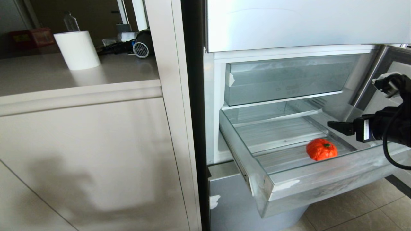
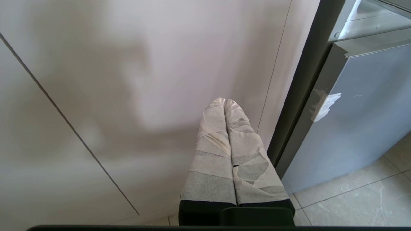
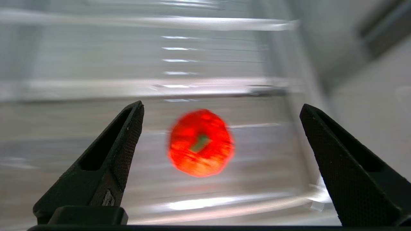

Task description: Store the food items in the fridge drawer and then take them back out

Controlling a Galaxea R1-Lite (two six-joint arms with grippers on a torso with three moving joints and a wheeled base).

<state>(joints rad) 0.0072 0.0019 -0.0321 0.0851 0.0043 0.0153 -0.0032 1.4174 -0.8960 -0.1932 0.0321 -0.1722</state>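
Note:
The fridge drawer (image 1: 321, 186) is pulled out, a clear shallow bin with a ribbed floor (image 3: 96, 179). One food item, a bumpy orange pumpkin-like fruit (image 1: 321, 149) with a dark stem, lies on that floor near the front right, free of any grip. My right gripper (image 1: 340, 126) hangs above the drawer's right side, just above and to the right of the fruit. In the right wrist view the right gripper (image 3: 221, 106) is open, and the fruit (image 3: 200, 142) lies below, between the fingers. My left gripper (image 2: 224, 101) is parked low before the cabinet front, its taped fingers shut on nothing.
A second clear bin (image 1: 289, 77) sits pushed in above the drawer. A grey-blue door panel (image 1: 231, 199) is below it, with floor tiles (image 1: 369, 208) beside. On the left, a counter (image 1: 38, 73) holds a paper roll (image 1: 77, 49) above a beige cabinet front (image 2: 128, 64).

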